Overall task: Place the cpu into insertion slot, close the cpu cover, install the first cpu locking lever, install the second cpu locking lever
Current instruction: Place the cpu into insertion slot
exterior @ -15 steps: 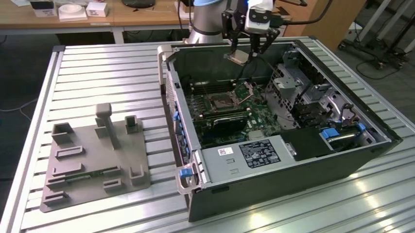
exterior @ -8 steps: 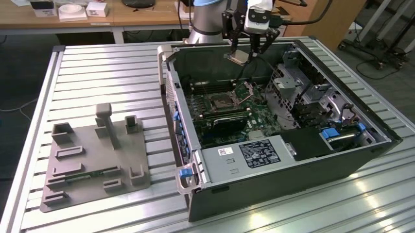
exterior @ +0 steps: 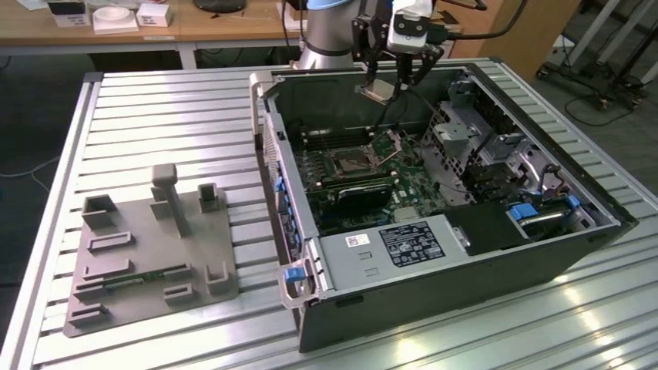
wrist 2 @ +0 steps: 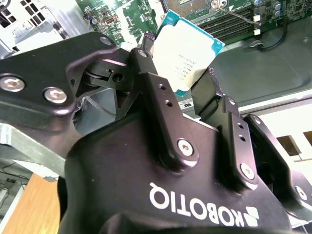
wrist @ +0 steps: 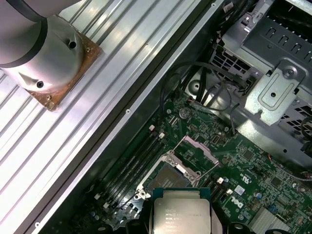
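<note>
My gripper [exterior: 384, 90] hangs above the far rim of the open black computer case [exterior: 575, 254], shut on the cpu [exterior: 377, 93], a pale silvery square chip. In the second wrist view the black fingers [wrist 2: 163, 105] clamp the cpu [wrist 2: 191, 46] by two opposite edges. The insertion slot [exterior: 347, 164] lies lower down on the green board, its dark centre bare. The cpu cover [exterior: 389, 145] stands raised at the slot's right side. In the first wrist view the cpu [wrist: 180, 212] is held over the board, just short of the insertion slot [wrist: 170, 176], with the cpu cover [wrist: 199, 148] swung back.
A silvery drive cage [exterior: 468, 127] fills the case's side toward the exterior view's right. Black memory slots [wrist: 139, 163] run beside the socket. A grey fixture plate [exterior: 154, 247] sits on the slatted table [exterior: 175, 116]. The arm's base [wrist: 44, 53] is bolted beside the case.
</note>
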### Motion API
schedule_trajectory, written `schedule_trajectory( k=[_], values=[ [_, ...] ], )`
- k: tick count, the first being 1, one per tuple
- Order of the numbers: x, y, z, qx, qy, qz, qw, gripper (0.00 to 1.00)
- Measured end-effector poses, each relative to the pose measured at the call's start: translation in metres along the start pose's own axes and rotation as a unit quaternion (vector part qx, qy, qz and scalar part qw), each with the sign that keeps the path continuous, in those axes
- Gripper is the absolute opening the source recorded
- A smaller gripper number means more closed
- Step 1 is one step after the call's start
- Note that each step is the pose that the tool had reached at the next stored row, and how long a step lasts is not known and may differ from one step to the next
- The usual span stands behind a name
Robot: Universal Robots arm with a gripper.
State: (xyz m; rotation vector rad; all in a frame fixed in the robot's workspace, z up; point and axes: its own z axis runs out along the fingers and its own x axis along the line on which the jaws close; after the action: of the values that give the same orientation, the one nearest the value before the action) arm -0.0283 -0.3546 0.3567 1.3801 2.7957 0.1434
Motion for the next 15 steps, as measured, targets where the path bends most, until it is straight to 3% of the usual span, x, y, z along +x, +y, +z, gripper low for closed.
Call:
schedule_trajectory(
  k=[15],
  values=[
    [0.0,-0.0001,0.0006,-0.0006,-0.0024,0.026,0.9997,0.54]
  ],
)
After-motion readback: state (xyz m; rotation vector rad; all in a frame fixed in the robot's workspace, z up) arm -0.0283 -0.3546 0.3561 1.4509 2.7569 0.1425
